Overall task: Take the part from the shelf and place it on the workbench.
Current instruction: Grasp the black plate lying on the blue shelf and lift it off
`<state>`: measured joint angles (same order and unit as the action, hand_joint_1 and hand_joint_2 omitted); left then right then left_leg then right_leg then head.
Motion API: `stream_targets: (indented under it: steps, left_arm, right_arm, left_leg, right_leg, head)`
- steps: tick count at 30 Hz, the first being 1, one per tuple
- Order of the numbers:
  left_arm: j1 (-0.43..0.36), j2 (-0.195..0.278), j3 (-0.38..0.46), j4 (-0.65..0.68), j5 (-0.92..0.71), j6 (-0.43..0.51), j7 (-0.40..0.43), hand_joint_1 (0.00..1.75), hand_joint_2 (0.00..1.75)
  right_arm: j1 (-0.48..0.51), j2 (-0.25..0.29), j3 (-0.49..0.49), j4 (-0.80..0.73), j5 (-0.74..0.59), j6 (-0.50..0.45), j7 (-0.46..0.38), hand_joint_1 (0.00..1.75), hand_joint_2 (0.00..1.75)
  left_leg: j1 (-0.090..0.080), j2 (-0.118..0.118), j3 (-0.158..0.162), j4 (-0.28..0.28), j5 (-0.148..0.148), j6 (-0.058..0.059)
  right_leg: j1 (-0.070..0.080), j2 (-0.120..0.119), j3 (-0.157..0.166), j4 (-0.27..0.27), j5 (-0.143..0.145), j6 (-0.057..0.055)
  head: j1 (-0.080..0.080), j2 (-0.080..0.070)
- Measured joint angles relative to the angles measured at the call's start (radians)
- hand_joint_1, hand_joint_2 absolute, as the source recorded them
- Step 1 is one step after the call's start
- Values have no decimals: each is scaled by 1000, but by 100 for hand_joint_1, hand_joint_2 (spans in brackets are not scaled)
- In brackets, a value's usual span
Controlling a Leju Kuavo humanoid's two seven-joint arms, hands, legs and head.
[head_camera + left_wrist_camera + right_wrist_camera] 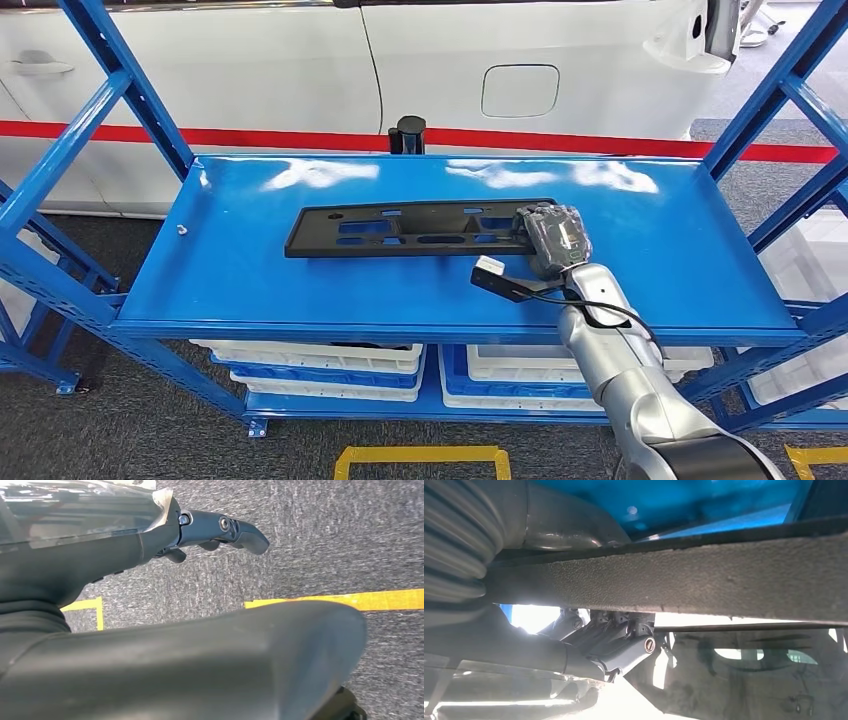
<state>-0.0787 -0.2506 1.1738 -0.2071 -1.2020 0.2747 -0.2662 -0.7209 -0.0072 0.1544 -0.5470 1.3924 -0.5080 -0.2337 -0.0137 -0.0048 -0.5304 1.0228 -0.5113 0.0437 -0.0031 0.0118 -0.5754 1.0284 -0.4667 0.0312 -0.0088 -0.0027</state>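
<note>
The long black plastic part lies flat on the blue top shelf, its long axis running across the shelf from left to right, and the robot's right hand sits at its right-hand end, fingers curled over that end. From the right wrist view the fingers look wrapped along the part's edge, so I'd judge it has hold, though how firm the grip is I cannot tell. The left hand hangs low over grey carpet with yellow floor tape, its fingers loosely bent and holding nothing, so the right arm is plainly the one doing the work. Gripped at one end, the part will probably droop or swing at its far left end when lifted. The blue uprights stand at either side of the shelf and a white car body stands right behind it. White and blue bins are stacked on the lower shelf.
</note>
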Motion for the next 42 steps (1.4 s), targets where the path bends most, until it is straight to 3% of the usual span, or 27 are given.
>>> stream_targets:
  steps: [1, 8, 16, 21, 23, 28, 32, 38, 42]
  left_arm:
    - [0, 0, 0, 0, 0, 0, -5, 0, 175]
    - [0, -2, 0, 0, 0, 1, -17, 0, 175]
    - [1, -3, 5, 0, 9, 12, 2, 0, 175]
    - [1, -4, 10, 1, 12, 17, 9, 0, 175]
    - [0, -4, 12, 1, 17, 19, 13, 0, 175]
    - [-9, -5, 18, 1, 29, 20, 13, 0, 175]
    - [-11, -5, 19, 1, 32, 18, 10, 0, 175]
    - [-11, -4, 19, 1, 36, 3, 8, 0, 175]
    - [-11, -4, 24, 1, 41, -1, 8, 0, 175]
  right_arm:
    - [0, 0, 2, 0, -3, -2, 0, 175, 175]
    - [8, 0, 9, -3, -62, -31, -21, 175, 175]
    - [92, 26, -52, -140, -443, -20, -179, 175, 175]
    - [143, 37, -70, -234, -526, 12, -208, 175, 175]
    - [179, 43, -80, -293, -638, 59, -251, 175, 175]
    - [305, 62, -88, -563, -1008, 276, -318, 175, 175]
    - [372, 66, -88, -723, -1100, 346, -337, 175, 175]
    - [472, 66, -87, -925, -1330, 526, -404, 175, 175]
    - [551, 65, -84, -1078, -1387, 570, -417, 175, 175]
  left_leg:
    - [0, 0, 0, 0, 0, 0]
    - [0, 0, 0, 0, 0, 0]
    - [0, -1, -1, 0, 0, 0]
    - [0, -2, -3, 0, 0, 0]
    - [0, -3, -4, 0, 0, 0]
    - [0, -5, -6, 0, 0, 0]
    - [0, -4, -6, 0, -1, 0]
    - [-1, -5, -7, 0, -1, 0]
    - [-1, -5, -7, 0, -1, -1]
  right_leg:
    - [0, 0, 0, 0, 0, 0]
    - [0, 0, 0, 0, 0, 0]
    - [0, 0, -1, 0, 0, 0]
    - [0, 0, -2, 0, 0, 0]
    - [0, -2, -3, 0, 0, 0]
    - [0, -3, -4, 0, -1, -1]
    - [0, -3, -5, 0, -1, -1]
    - [0, -4, -5, 0, -1, -1]
    - [0, -3, -6, 0, -1, -1]
  head:
    - [0, 0]
    - [0, 0]
    - [0, 0]
    - [0, 0]
    - [0, 0]
    - [0, 0]
    - [0, 0]
    - [0, 0]
    - [0, 0]
